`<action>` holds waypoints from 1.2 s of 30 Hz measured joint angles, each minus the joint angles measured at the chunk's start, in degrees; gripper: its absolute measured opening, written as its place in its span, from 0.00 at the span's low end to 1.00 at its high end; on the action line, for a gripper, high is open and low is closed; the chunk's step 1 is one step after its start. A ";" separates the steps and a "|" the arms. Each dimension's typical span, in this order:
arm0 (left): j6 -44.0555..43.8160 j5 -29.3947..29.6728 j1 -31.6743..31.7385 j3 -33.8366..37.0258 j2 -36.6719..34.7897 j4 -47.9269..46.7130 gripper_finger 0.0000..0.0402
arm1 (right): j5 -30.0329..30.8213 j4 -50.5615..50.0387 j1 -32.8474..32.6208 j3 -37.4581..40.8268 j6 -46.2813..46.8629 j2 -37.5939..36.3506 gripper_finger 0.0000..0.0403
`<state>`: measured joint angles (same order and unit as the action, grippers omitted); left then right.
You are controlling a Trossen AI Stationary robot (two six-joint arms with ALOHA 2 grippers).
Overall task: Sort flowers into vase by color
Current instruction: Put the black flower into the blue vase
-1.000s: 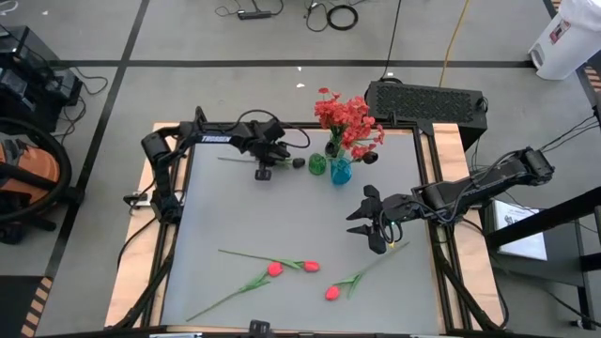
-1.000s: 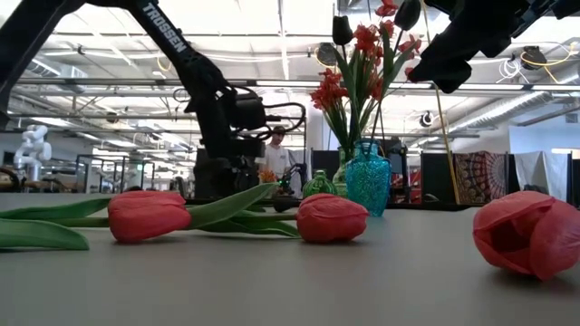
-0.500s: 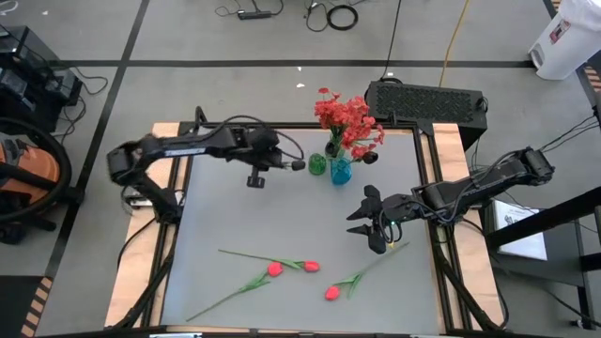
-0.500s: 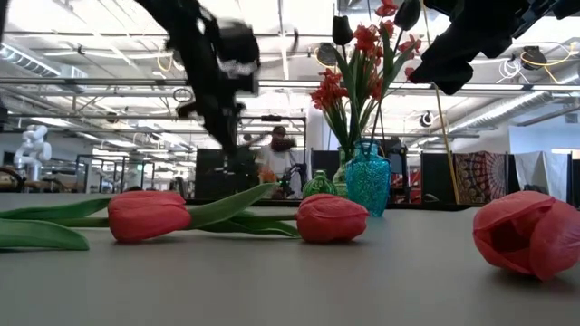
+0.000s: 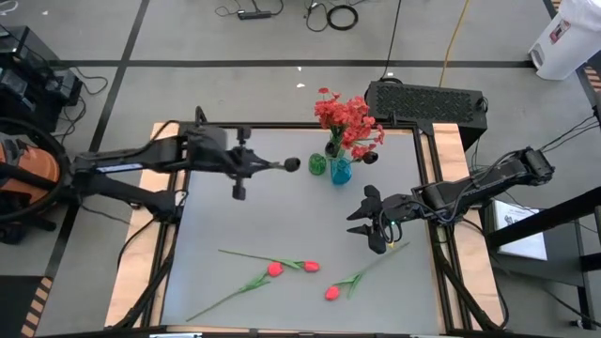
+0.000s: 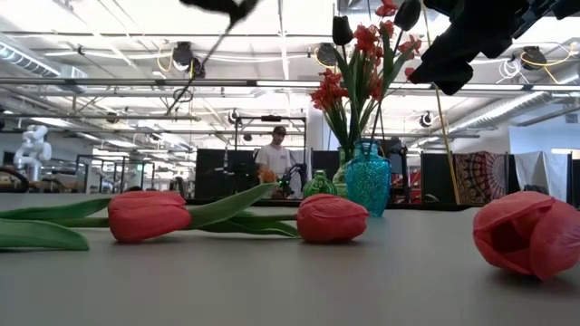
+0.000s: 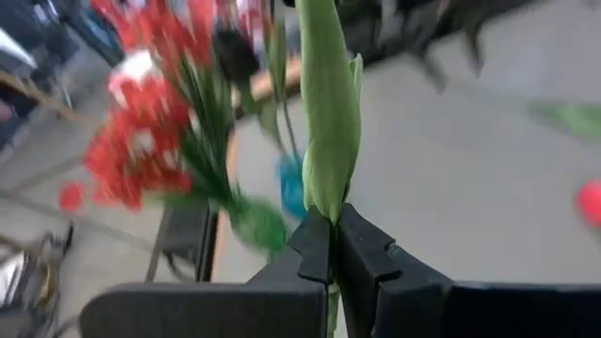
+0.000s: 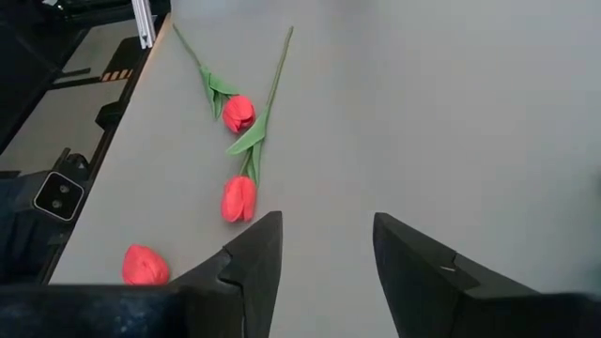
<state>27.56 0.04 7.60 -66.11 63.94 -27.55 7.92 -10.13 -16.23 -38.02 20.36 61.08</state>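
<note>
The left gripper (image 5: 252,165) is up above the far left part of the table (image 5: 282,225). Its jaws are closed tight on a thin green stem (image 7: 329,113). At the end of that stem is a small dark bud (image 5: 292,164), close to the left side of the vases.

Next come the vases, at the far middle of the table. The green vase (image 5: 317,165) is small and stands just left of the blue vase (image 5: 340,171). Red flowers (image 5: 349,122) stick up out of them, with a few dark buds (image 6: 342,29) among them.

On the near part of the table lie three red tulips (image 5: 275,268). Two lie close together in the middle, and the third tulip (image 5: 331,293) lies a bit to the right of them.

The right gripper (image 5: 368,219) hangs above the right side of the table. Its jaws are open and hold nothing.

A person (image 6: 272,163) stands in the room far behind the table.
</note>
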 joint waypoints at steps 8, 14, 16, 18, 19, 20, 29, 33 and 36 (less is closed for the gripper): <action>-1.67 -0.28 -4.91 -0.04 -3.52 13.55 0.02 | 0.02 0.01 0.00 0.00 -0.07 0.00 0.40; -1.66 -3.60 -5.85 -0.07 -1.99 21.52 0.02 | 0.14 0.56 0.00 1.37 -0.10 0.06 0.40; -1.69 -4.30 -5.85 -0.07 -0.78 23.55 0.02 | 1.11 1.23 -0.02 2.01 -0.04 0.30 0.40; -1.70 -4.40 -5.85 -0.07 0.57 25.09 0.02 | 1.21 1.98 0.00 2.83 -0.04 0.67 0.40; -1.79 -4.40 -5.84 -0.07 1.45 25.94 0.02 | 1.22 2.48 0.00 3.13 -0.02 0.91 0.40; -1.79 -4.40 -5.84 -0.07 2.44 26.57 0.02 | 1.22 3.05 0.00 3.48 0.06 1.13 0.40; -4.96 -4.36 -5.82 -0.04 11.91 31.77 0.01 | 1.42 5.92 0.00 7.21 3.03 1.44 0.40; -7.72 -4.32 -5.82 4.43 14.96 41.25 0.01 | 2.05 5.87 0.00 8.38 3.23 1.44 0.40; -9.62 -2.91 -5.45 11.51 15.22 51.95 0.01 | 2.57 5.91 -0.02 8.82 3.97 1.44 0.40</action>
<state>17.93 -2.87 2.15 -54.60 79.17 24.40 10.49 -4.22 -16.25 -29.20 24.33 62.52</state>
